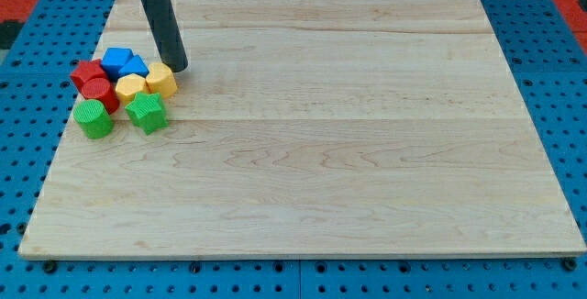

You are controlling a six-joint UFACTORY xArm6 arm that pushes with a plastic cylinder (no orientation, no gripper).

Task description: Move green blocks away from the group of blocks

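A tight group of blocks sits at the board's left. A green cylinder (94,118) is at its lower left and a green star-shaped block (146,113) at its lower right, both touching the group. Above them are a red cylinder (96,90), a red block (85,71), two blue blocks (116,58) (135,67) and two yellow blocks (130,86) (161,80). My tip (176,67) is on the board just to the upper right of the right yellow block, close to it; I cannot tell if it touches.
The wooden board (348,134) lies on a blue perforated table (569,79). The group is near the board's left edge.
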